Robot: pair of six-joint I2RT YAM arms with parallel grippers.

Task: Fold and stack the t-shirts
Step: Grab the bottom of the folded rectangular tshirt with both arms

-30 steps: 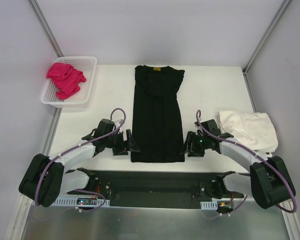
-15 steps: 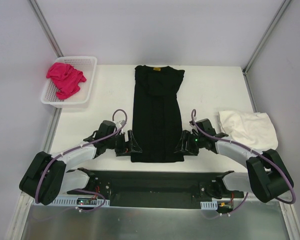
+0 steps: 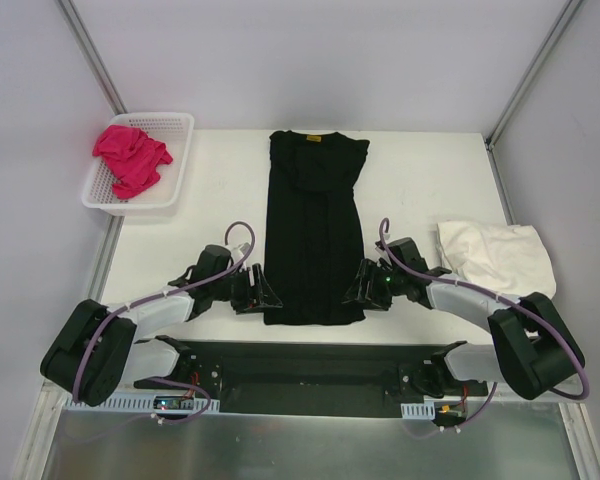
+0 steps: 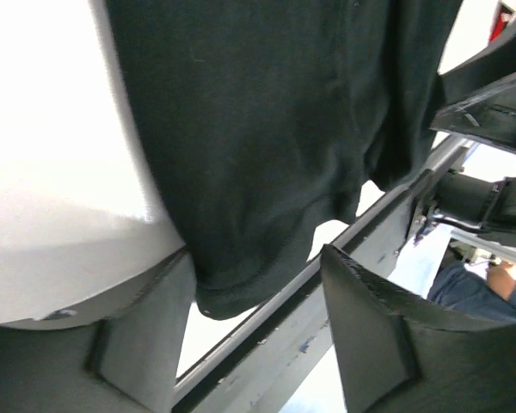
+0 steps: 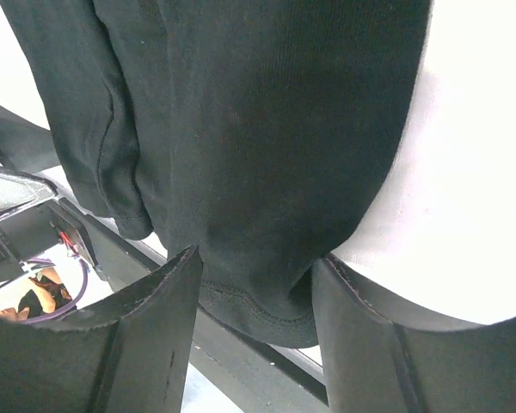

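Overhead, the black t-shirt (image 3: 315,240) lay as a long narrow strip down the middle of the table (image 3: 420,180), collar far and hem near. A cream-white tee (image 3: 495,258) sat to the right and a pink tee (image 3: 130,158) in the mesh basket (image 3: 175,190). Over the last second the left gripper (image 3: 264,293) and right gripper (image 3: 355,290) had slid inward onto the near hem corners. At the left wrist, the left gripper (image 4: 256,258) had narrowed, but its jaws were still apart around the hem corner. At the right wrist, the right gripper (image 5: 256,258) stood half apart, hem filling the gap without a visible pinch. A crosswise fold likely came next.
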